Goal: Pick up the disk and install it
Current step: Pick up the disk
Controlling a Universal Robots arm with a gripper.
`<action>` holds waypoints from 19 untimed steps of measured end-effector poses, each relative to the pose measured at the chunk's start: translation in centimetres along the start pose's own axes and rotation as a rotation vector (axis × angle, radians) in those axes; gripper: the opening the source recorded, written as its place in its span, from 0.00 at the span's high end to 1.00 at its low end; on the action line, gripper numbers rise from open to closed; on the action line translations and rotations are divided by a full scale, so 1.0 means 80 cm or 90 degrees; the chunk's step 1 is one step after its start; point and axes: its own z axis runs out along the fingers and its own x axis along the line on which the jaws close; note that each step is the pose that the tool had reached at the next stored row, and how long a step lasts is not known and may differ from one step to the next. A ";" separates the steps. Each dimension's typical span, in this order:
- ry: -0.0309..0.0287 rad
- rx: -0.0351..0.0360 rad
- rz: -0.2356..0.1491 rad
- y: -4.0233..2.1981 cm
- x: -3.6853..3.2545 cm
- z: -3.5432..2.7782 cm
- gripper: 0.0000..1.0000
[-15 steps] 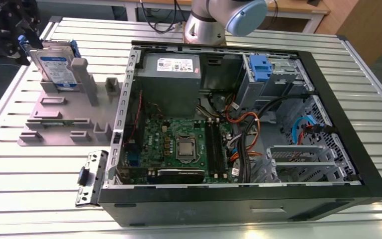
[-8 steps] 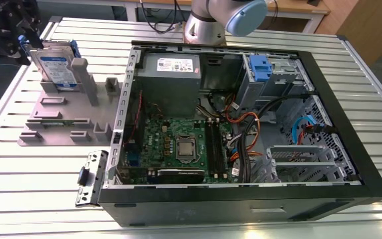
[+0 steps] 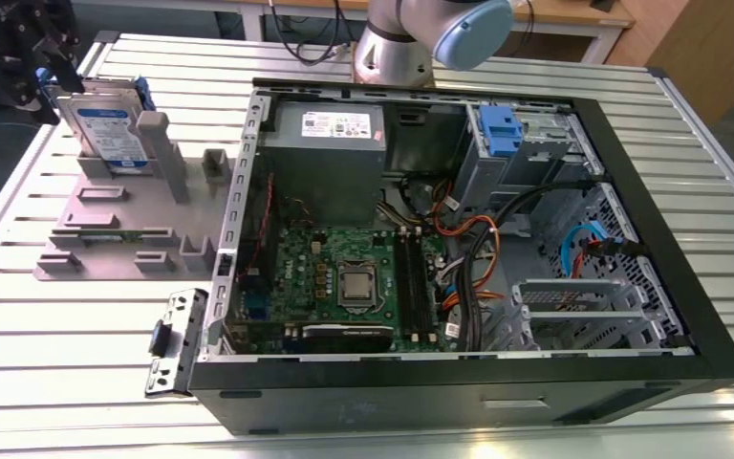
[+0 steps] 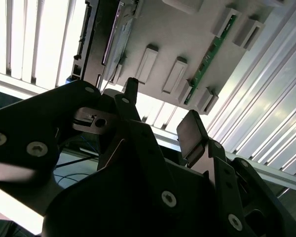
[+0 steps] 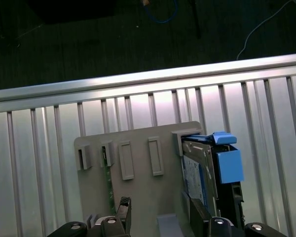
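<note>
The disk [image 3: 107, 130], a silver-grey drive with a white-and-blue label in a blue caddy, stands upright in a slot of the grey holder [image 3: 112, 225] at the exterior view's left. In the first wrist view the disk [image 5: 207, 170] shows edge-on with its blue handle. My black gripper [image 3: 38, 76] hangs just beyond the disk, at the table's far left corner. Its fingers [image 5: 124, 210] are apart with nothing between them, so the gripper [image 5: 160, 213] is open. The second wrist view shows the gripper [image 4: 160, 111] over the holder [image 4: 187, 34].
An open computer case [image 3: 673, 239] fills the middle of the slatted metal table [image 3: 35, 382]. Inside it are a grey power supply [image 3: 326, 124], a motherboard [image 3: 355, 277] and another blue caddy [image 3: 501, 129]. A green memory stick [image 5: 108, 173] sits in the holder. A metal bracket [image 3: 176, 339] lies beside the case.
</note>
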 end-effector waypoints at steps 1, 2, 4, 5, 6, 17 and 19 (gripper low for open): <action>0.0000 0.0000 0.000 0.0000 -0.0002 0.0001 0.42; 0.0000 0.0000 0.000 0.0001 -0.0003 0.0003 0.42; 0.0000 0.0000 0.000 0.0002 -0.0005 0.0005 0.42; 0.0000 0.0000 0.000 0.0003 -0.0007 0.0007 0.42; 0.0000 0.0000 0.000 0.0004 -0.0008 0.0008 0.42; 0.0000 0.0000 0.000 0.0019 -0.0027 0.0033 0.42; 0.0000 0.0000 0.000 0.0022 -0.0030 0.0036 0.42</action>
